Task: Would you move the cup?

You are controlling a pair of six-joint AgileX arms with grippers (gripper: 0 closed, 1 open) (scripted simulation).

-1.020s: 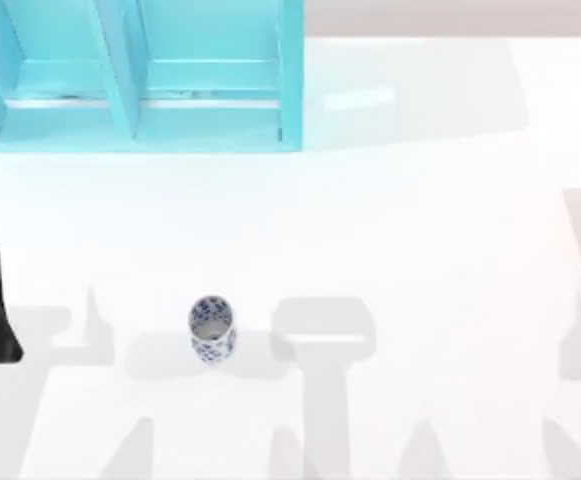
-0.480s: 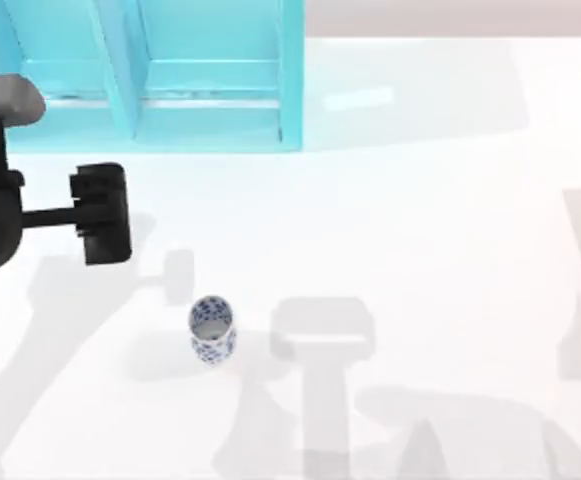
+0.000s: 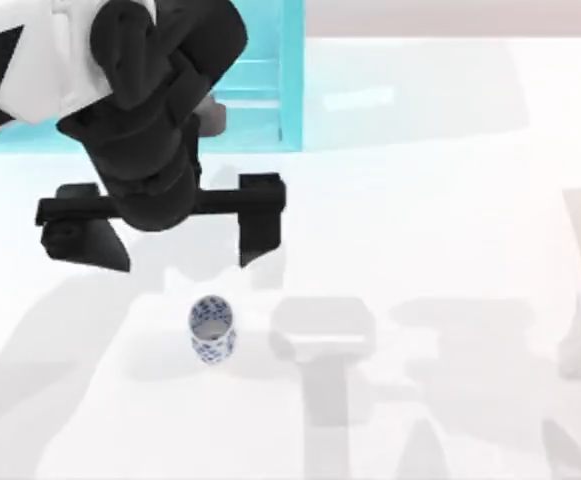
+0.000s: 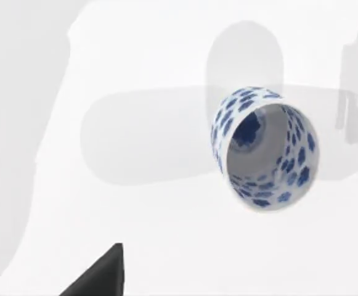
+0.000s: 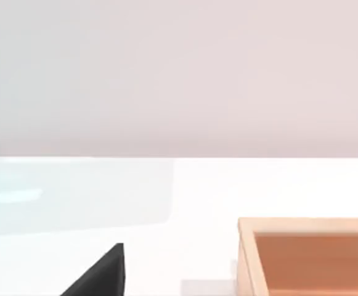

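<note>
Top view: left pincer [image 3: 165, 240] newly arrived, spread wide, empty, above small blue-flowered white porcelain cup [image 3: 211, 329]; grasp next.

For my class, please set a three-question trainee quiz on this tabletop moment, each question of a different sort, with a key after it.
1. True or false: the cup lies on its side on the table.
2. Multiple choice: the left tool is (a) shut on the cup, (b) open and apart from the cup, toward the turquoise shelf unit, (c) resting inside the wooden box.
3. Fill in: the cup is white with a ____ pattern.

Key: 1 false, it stands upright, mouth up. 2 b. 3 blue.
</note>
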